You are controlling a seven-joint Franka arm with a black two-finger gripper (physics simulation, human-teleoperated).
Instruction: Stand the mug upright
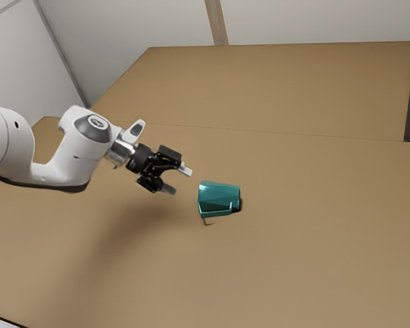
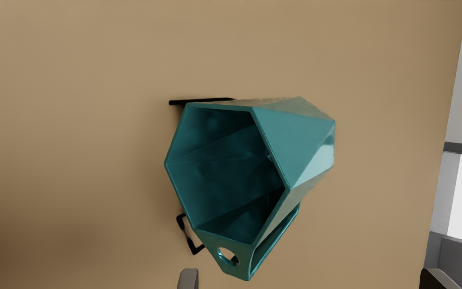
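The hand [image 1: 178,180] hangs above the surface [image 1: 307,266], its two fingers [image 2: 189,279] standing wide apart with nothing between them. Just beyond the fingertips, on the exterior view's right of them, is the teal mug [image 1: 220,195] — lying on its side, mouth turned toward the hand, base pointing away to the exterior view's right. The wrist view looks right into its angular, faceted inside. The mug's handle [image 2: 242,271] juts out on the side nearer the fingers — a round hole shows through it by the rim. Behind the hand, the white arm [image 1: 63,160] reaches in from the exterior view's left, and pale walls [image 1: 123,41] rise past the surface.
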